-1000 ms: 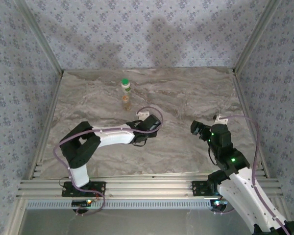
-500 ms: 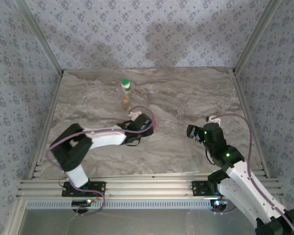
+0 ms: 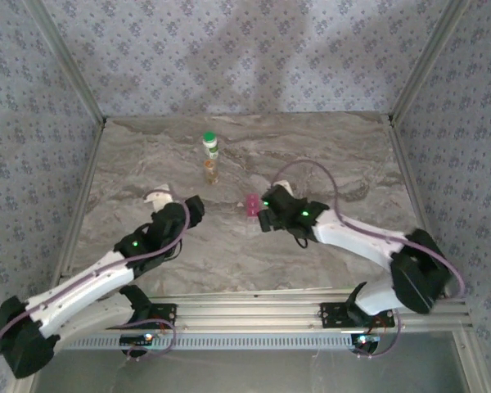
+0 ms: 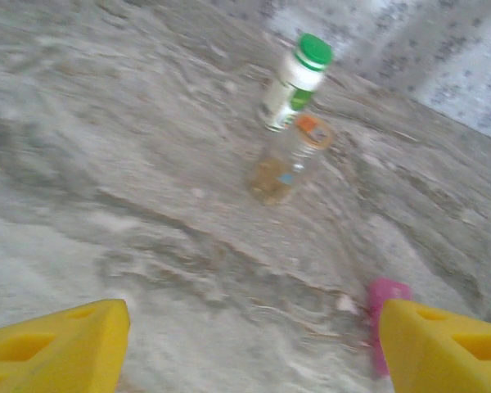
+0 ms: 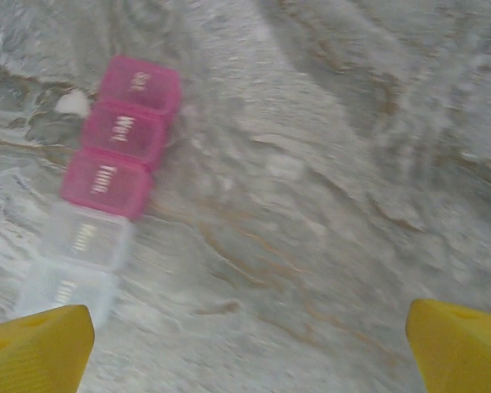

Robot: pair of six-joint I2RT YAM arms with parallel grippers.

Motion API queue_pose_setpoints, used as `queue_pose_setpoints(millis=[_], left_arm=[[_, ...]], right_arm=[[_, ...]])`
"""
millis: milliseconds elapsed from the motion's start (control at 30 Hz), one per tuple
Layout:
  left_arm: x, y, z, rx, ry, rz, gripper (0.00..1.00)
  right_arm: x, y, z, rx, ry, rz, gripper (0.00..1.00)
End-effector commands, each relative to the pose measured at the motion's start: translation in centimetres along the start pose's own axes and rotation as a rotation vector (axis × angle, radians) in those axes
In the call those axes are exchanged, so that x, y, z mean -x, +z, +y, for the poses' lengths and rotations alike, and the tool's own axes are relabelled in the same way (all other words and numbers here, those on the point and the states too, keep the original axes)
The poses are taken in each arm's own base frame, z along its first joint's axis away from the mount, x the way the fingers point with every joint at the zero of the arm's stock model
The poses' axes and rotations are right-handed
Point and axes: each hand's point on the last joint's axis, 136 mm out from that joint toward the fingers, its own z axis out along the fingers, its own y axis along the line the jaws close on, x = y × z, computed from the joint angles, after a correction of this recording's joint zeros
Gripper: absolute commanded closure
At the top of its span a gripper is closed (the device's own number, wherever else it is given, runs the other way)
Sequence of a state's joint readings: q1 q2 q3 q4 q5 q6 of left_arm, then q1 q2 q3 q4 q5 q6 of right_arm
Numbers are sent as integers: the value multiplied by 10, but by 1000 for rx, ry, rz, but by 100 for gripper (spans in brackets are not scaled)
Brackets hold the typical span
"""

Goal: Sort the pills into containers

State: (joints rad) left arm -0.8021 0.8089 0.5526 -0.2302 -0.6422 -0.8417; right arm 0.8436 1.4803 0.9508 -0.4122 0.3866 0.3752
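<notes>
Top view: bottle (image 3: pixel 210 145), green cap, upright far left on table (image 3: pixel 335 155); vial (image 3: pixel 211 170) just in front of it. Pink case (image 3: pixel 251 205) mid-table, right by right hand (image 3: pixel 262 214); contact unclear. Left hand (image 3: pixel 195 210) apart, on case's left.

Left wrist view: yellow fingers (image 4: pixel 57 344) spread wide, nothing between. Bottle and vial ahead, pink case end by right finger.

Right wrist view: fingers wide apart, empty. Case at left, pink cells far, clear cells near.
</notes>
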Motion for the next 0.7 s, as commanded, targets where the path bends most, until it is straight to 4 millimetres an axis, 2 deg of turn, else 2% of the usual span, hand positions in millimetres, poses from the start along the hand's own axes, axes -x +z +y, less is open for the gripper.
queue_pose_setpoints(millis=[0,67,167,300,433,567,667], left_arm=[[3,-9,39,110,42,-60,18],[3,-13,48,118,42,-73,17],[4,-19,61,144,46,-91,16],[4,-22,68,146,47,-106,14],[2,-20,68,137,44,-112,12],[1,-16,67,139,48,-113,12],[-1,-13,65,139,52,-106,12]], right_arm=[[7,13,25,-20,-101,27,0],[7,24,42,-6,-135,56,0],[1,38,57,3,-160,101,0],[-14,50,56,-22,-174,158,0],[-26,52,37,-67,-189,194,0],[-37,52,2,-116,-161,237,0],[-37,50,-28,-140,-94,247,0]])
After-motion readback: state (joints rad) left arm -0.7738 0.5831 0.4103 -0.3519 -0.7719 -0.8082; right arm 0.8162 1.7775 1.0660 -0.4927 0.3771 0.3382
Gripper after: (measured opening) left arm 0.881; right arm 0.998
